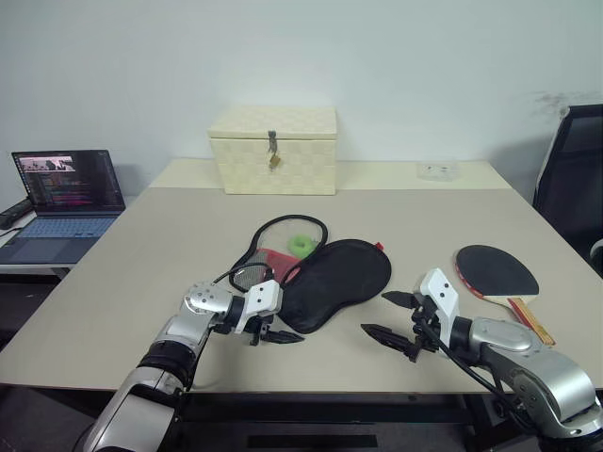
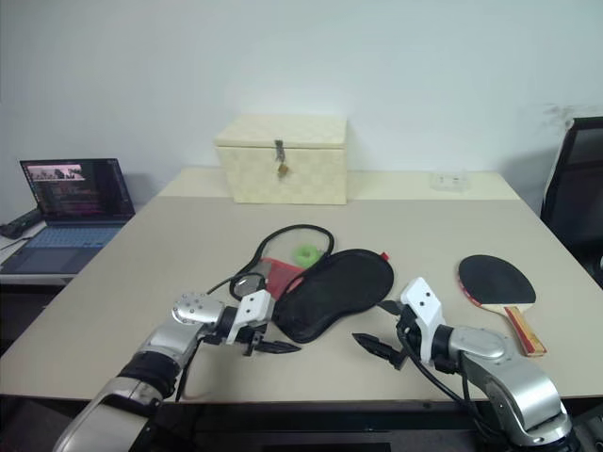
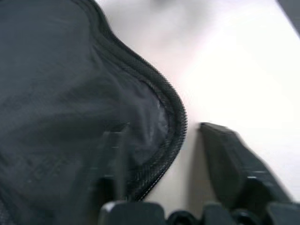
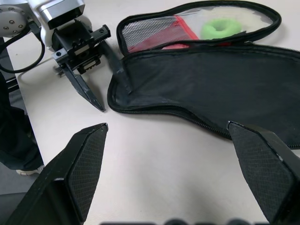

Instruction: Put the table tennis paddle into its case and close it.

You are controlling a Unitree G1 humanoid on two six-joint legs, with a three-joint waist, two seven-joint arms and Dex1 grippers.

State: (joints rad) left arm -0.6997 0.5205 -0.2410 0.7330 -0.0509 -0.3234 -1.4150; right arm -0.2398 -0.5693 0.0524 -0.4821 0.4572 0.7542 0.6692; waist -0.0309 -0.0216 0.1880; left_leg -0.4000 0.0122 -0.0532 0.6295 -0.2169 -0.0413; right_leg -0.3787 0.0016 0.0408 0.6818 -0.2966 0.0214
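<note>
The case (image 1: pixel 341 275) lies unzipped in the middle of the table, its black flap folded towards the right. Its other half (image 4: pixel 154 32) shows mesh, a red panel and a green ring (image 4: pixel 218 28). My left gripper (image 1: pixel 287 331) is at the case's narrow end. One finger (image 4: pixel 84 86) rests on the table and the other reaches over the flap, with the zip edge (image 3: pixel 173 117) in the gap between them. The table tennis paddle (image 1: pixel 497 271) lies flat at the right, black face up, handle towards me. Between case and paddle hovers my right gripper (image 1: pixel 377 314), open and empty.
A cream woven box (image 1: pixel 273 149) with a metal latch stands at the back of the table (image 1: pixel 170 245). A laptop (image 1: pixel 66 193) sits on a lower surface to the left. A black chair (image 1: pixel 575 179) is at the right. A small clear item (image 1: pixel 438 169) lies at the back right.
</note>
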